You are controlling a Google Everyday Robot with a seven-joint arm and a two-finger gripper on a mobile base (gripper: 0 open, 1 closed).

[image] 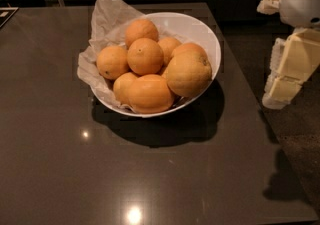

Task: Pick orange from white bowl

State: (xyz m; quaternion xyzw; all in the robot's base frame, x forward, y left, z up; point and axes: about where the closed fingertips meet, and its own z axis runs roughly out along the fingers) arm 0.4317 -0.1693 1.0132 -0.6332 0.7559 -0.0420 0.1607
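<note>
- One dark grey, glossy, flat tabletop [50, 169] fills most of the view. Two small bright light reflections lie on it toward 6 and 7 o'clock from the bowl.
- One arm, mine, enters at the view's 2 o'clock corner. Its rounded white shell is uppermost and cream blocky segments hang down from it, sloping toward 7 o'clock.
- My one gripper [284, 85] hangs at the low end of that arm, at 3 o'clock from the bowl. It is out past the table's right edge, well apart from the fruit and touching nothing. It is fully open.
- One wide, round, glossy white bowl [202, 31] stands on the table above the middle of the view.
- One sheet of crumpled white paper [107, 11] lines the bowl's 9 to 11 o'clock side and sticks up over the rim.
- One large, lumpy yellow-orange orange [188, 74] sits in the bowl at its 4 o'clock side, against the rim, touching its neighbours.
- One oval, lemon-shaped orange fruit [150, 94] lies at the bowl's 6 o'clock.
- Five smaller round deep-orange fruits [145, 55] are piled from the centre out toward 8, 9, 11 and 12 o'clock. A rounded top just behind the large orange may be a sixth; I cannot tell.
</note>
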